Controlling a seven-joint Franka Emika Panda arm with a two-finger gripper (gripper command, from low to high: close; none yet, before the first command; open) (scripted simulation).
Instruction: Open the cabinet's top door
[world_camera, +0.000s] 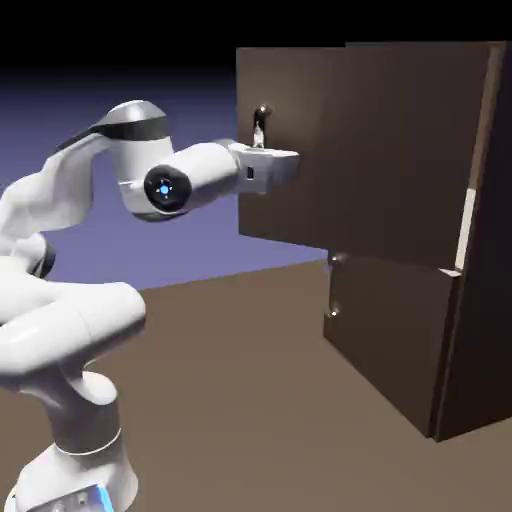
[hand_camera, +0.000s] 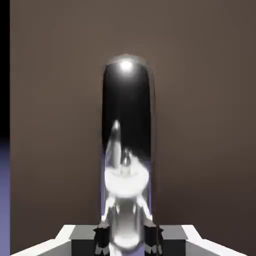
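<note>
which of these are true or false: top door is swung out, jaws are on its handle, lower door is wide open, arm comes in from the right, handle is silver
1. The top door is swung out from the cabinet. True.
2. The gripper has its jaws shut on the handle. True.
3. The lower door is wide open. False: it sits flat against the cabinet.
4. In the exterior view the arm reaches in from the right. False: it comes from the left.
5. The handle is shiny silver metal. True.
</note>
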